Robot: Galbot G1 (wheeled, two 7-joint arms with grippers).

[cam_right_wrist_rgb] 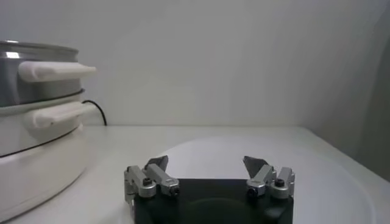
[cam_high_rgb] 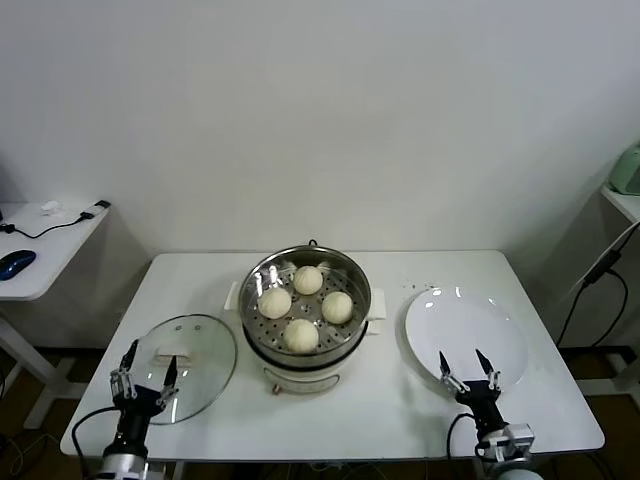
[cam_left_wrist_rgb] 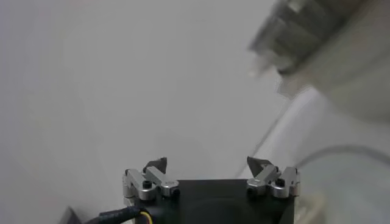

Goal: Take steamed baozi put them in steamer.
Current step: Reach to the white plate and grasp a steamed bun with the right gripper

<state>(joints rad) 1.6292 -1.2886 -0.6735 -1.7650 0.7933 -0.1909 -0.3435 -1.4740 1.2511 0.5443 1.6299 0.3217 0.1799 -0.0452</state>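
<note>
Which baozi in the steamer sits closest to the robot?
The front baozi, at the near edge of the steamer tray. The other three lie farther back: one left, one right, one at the rear.

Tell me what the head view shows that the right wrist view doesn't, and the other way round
Only the head view shows the four buns lying inside the steamer, the glass lid flat on the table, and the left gripper, open near that lid. Only the right wrist view shows the steamer's side handles from table level. Both show the steamer, the empty white plate, and the right gripper, open at the plate's near edge.
</note>
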